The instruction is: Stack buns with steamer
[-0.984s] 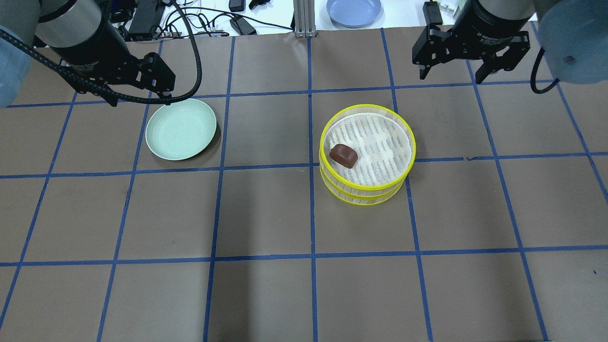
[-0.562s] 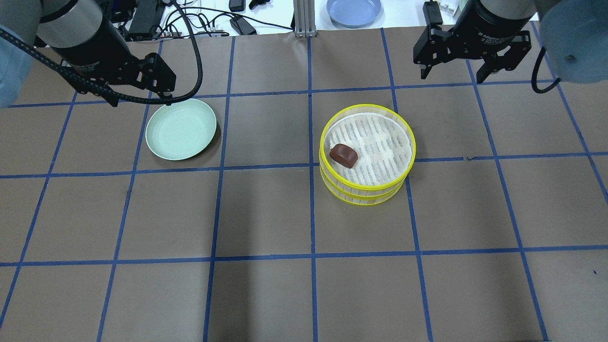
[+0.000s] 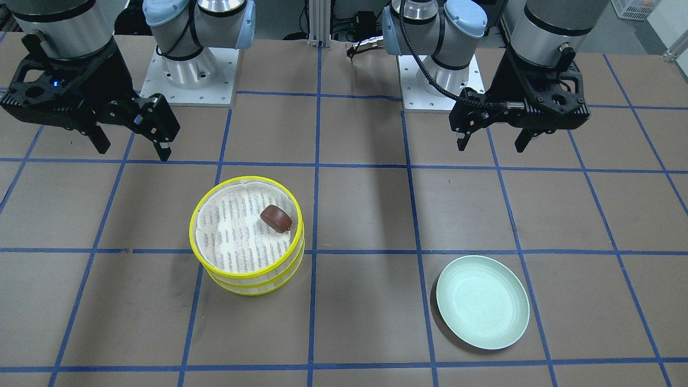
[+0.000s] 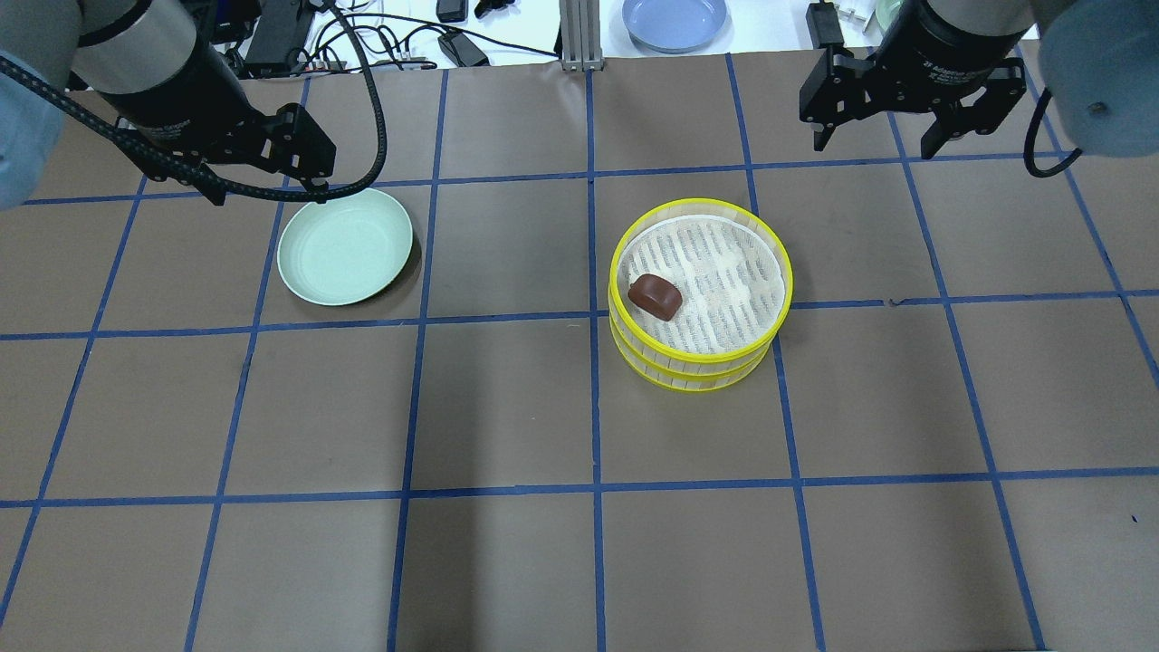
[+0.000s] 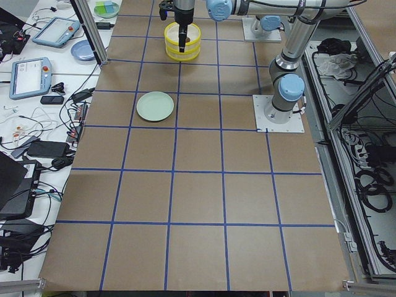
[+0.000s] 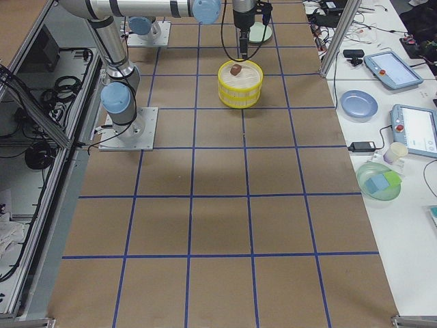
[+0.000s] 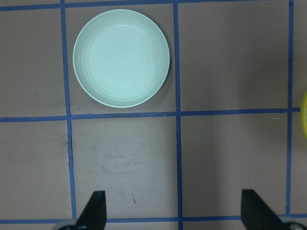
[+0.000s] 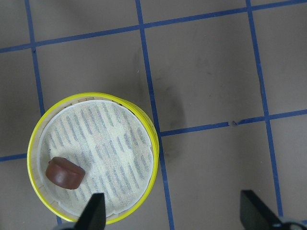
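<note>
The steamer is two yellow-rimmed trays stacked one on the other, right of the table's centre. The dark reddish-brown bun lies on the white cloth of the top tray, near its left side. The cream-white bun is not in view. My right gripper is open and empty, raised beyond and to the right of the steamer. Its wrist view shows the steamer and the brown bun below it. My left gripper is open and empty, raised over the far edge of the pale green plate.
The pale green plate holds nothing and also shows in the left wrist view. A blue plate and cables lie beyond the table's far edge. Blue tape lines grid the brown table.
My right gripper has moved slightly further from the steamer, toward the far right. My left gripper has not moved. The steamer and the bun have not moved.
</note>
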{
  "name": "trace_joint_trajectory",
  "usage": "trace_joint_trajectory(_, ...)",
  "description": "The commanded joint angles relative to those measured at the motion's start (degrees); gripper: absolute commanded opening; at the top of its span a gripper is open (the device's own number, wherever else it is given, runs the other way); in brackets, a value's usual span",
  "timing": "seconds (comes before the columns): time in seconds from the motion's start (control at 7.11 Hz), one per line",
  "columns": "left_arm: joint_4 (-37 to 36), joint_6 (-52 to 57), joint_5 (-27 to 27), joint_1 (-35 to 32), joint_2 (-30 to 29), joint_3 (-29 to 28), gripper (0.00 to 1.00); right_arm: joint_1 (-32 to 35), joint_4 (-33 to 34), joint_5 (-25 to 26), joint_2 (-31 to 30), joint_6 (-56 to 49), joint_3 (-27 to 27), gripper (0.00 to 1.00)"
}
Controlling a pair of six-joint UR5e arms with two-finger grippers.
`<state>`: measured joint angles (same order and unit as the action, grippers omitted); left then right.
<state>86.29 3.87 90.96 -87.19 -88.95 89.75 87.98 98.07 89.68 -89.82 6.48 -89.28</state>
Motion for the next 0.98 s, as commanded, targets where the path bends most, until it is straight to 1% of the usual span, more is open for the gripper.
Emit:
trace_joint_trajectory(0.0,0.1,0.0,0.0,0.0,-0.1,0.1,1.0,0.0,-0.2,0.1,-0.2,-0.1,0.0,1.0)
trace_joint_trajectory(0.42,-0.2,0.0,0.0,0.0,0.0,0.9,1.0,0.0,-0.7,0.1,-0.2,-0.2,0.0,1.0)
trace_joint_trajectory(0.84,-0.2,0.0,-0.2,0.0,-0.1,1.0,1.0,0.0,0.3,-0.1,0.2,-0.3,-0.1,1.0)
